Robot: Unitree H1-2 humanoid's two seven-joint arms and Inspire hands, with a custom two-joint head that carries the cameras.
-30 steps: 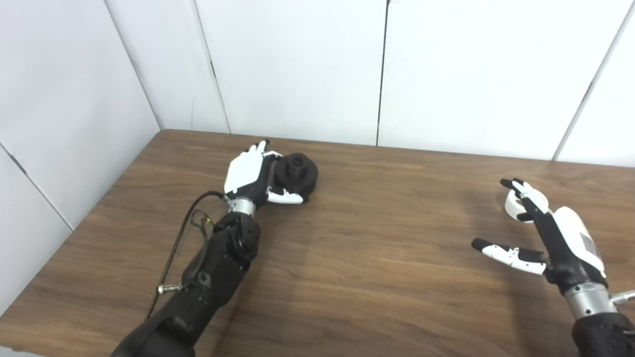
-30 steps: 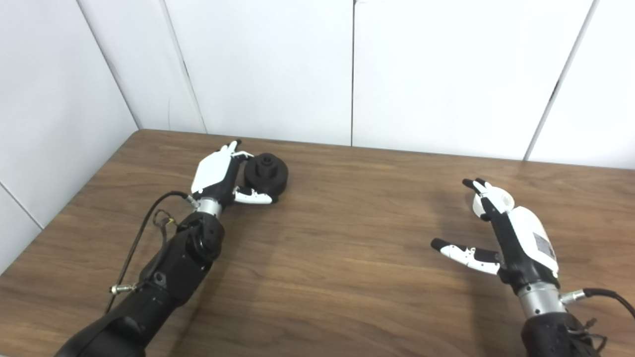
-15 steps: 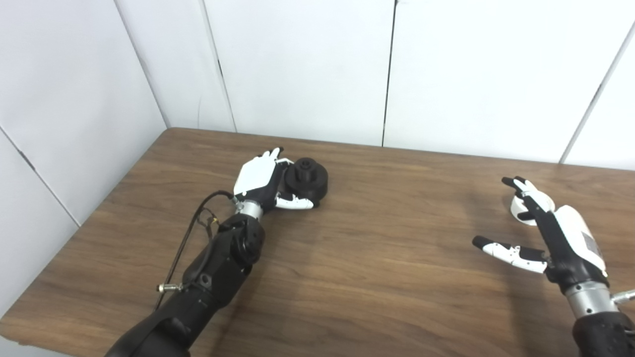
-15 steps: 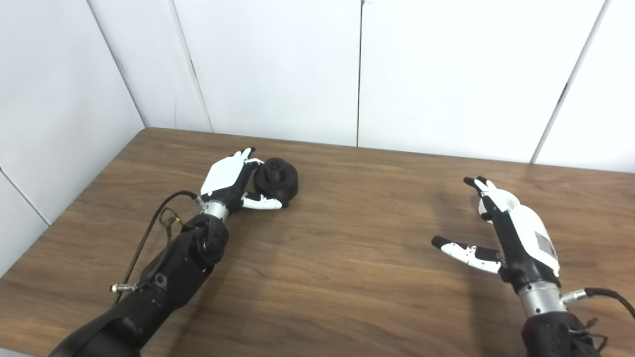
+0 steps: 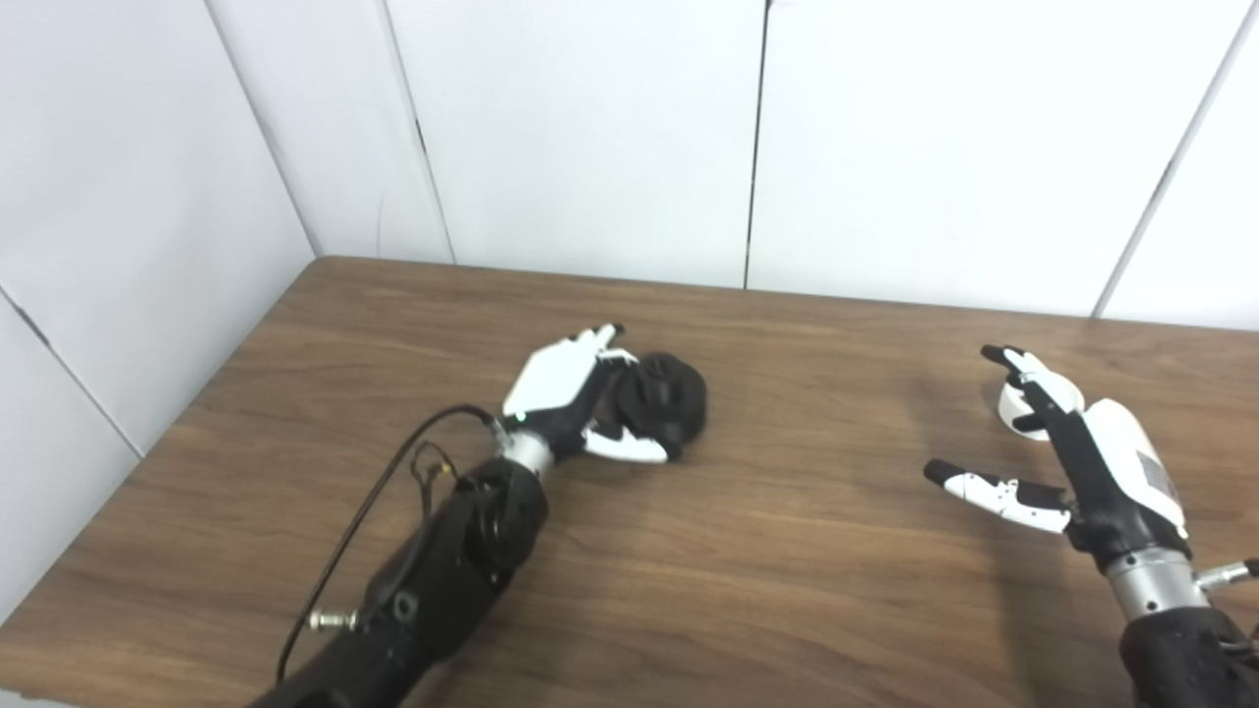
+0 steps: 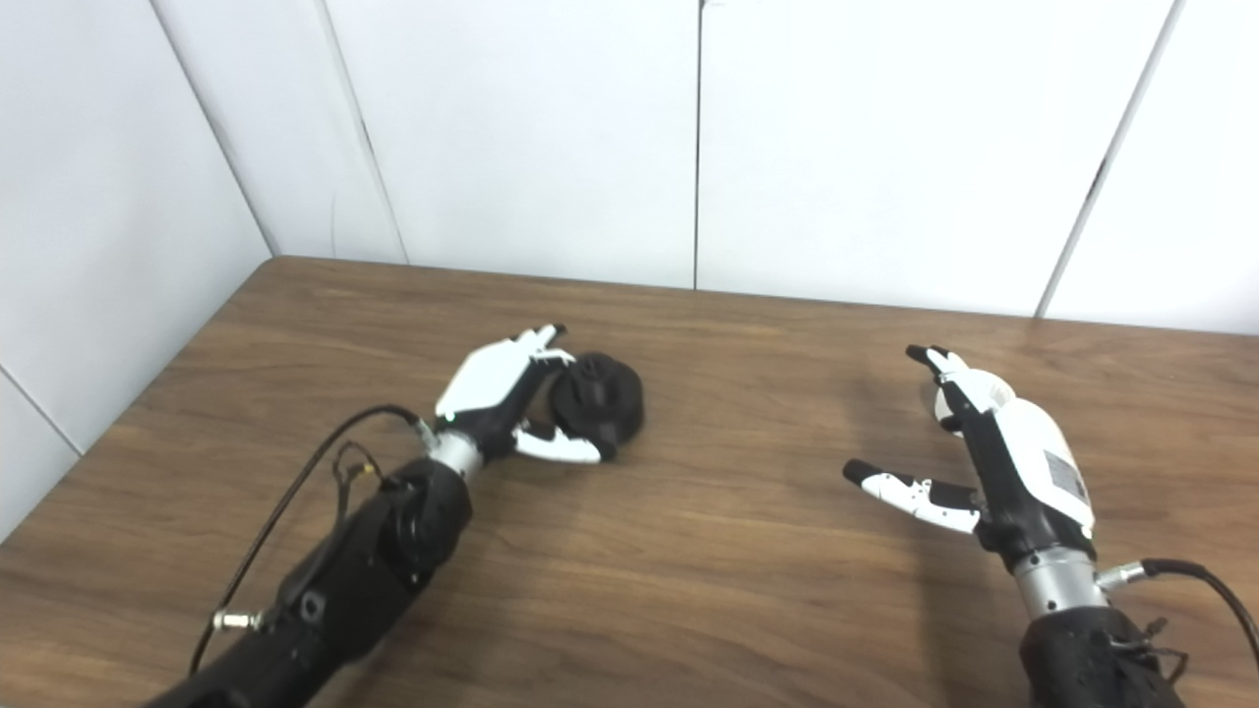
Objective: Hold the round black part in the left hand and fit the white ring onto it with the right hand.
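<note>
My left hand is wrapped around the round black part, fingers curled over its far side and my thumb pressed along its near edge, so I am grasping it; the part looks tipped toward me, and I cannot tell whether it touches the wooden table or sits just above it. It lies just right of my palm, left of the table's middle. My right hand is spread and holds nothing, thumb stuck out to the left, fingers stretched toward the back wall. The white ring lies flat on the table at the far right, partly hidden behind those fingers; my fingertips reach over it, but I cannot tell if they touch it. The ring and the black part are well apart. I count one black part, one white ring, and nothing sitting inside either
</note>
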